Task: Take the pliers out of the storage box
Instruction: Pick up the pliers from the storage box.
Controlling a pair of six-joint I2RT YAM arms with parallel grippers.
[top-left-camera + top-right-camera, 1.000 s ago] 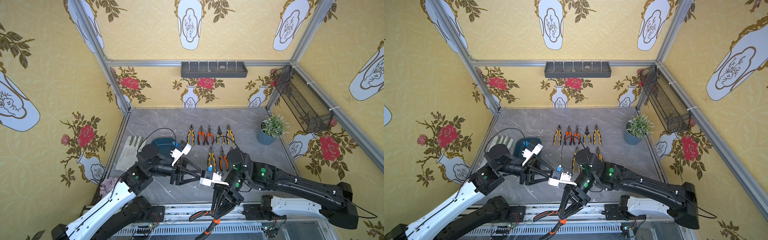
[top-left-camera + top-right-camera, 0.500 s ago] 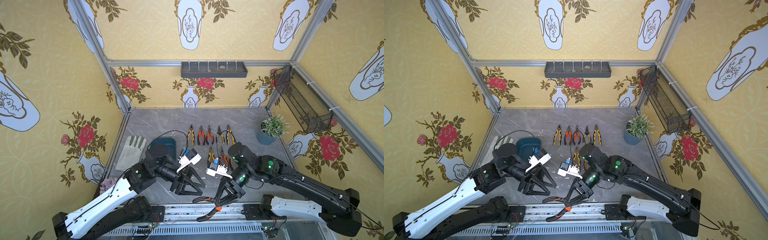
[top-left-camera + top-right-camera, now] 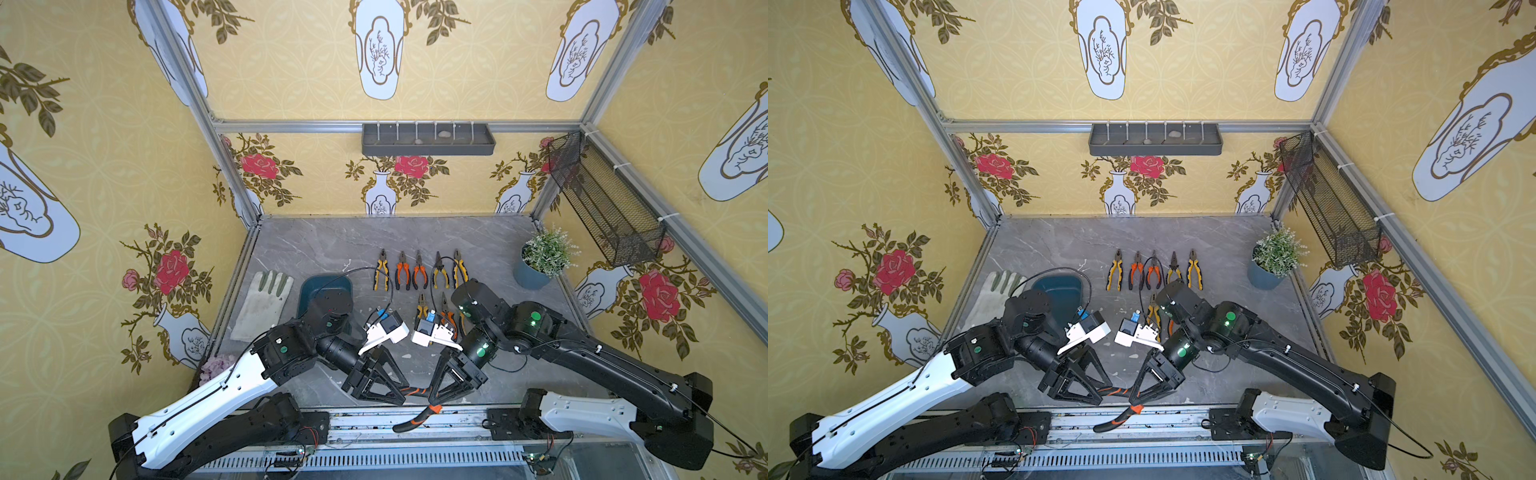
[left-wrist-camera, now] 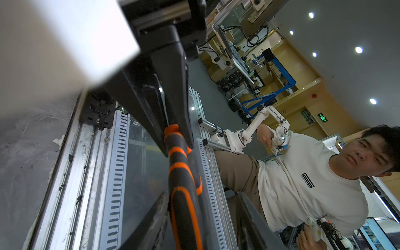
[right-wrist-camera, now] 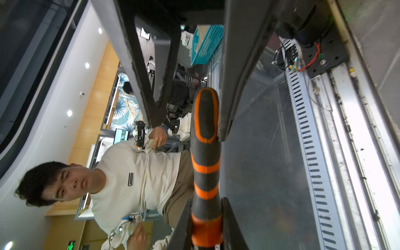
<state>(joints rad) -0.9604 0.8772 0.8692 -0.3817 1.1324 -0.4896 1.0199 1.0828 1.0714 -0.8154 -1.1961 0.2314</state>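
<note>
One orange-and-black pliers (image 3: 415,390) hangs over the table's near edge. My right gripper (image 3: 433,401) is shut on it near its orange collar (image 5: 206,229), and one handle (image 3: 411,422) dangles over the front rail. My left gripper (image 3: 405,392) faces it, open, with the other handle (image 4: 184,205) between its fingers. That handle lies against one finger (image 4: 155,207) and stands clear of the other. The teal storage box (image 3: 320,286) sits behind the left arm, with no pliers in the part that shows. Several pliers (image 3: 419,272) lie in rows on the table.
A grey work glove (image 3: 262,303) lies left of the box. A potted plant (image 3: 544,257) stands at the right. A grey tray (image 3: 428,139) hangs on the back wall, a black mesh basket (image 3: 602,203) on the right wall. A person (image 4: 303,184) sits beyond the front rail (image 3: 457,419).
My left gripper has swung from beside the box to the near edge. My right gripper has turned the held pliers toward it, so one handle now lies between the left fingers.
</note>
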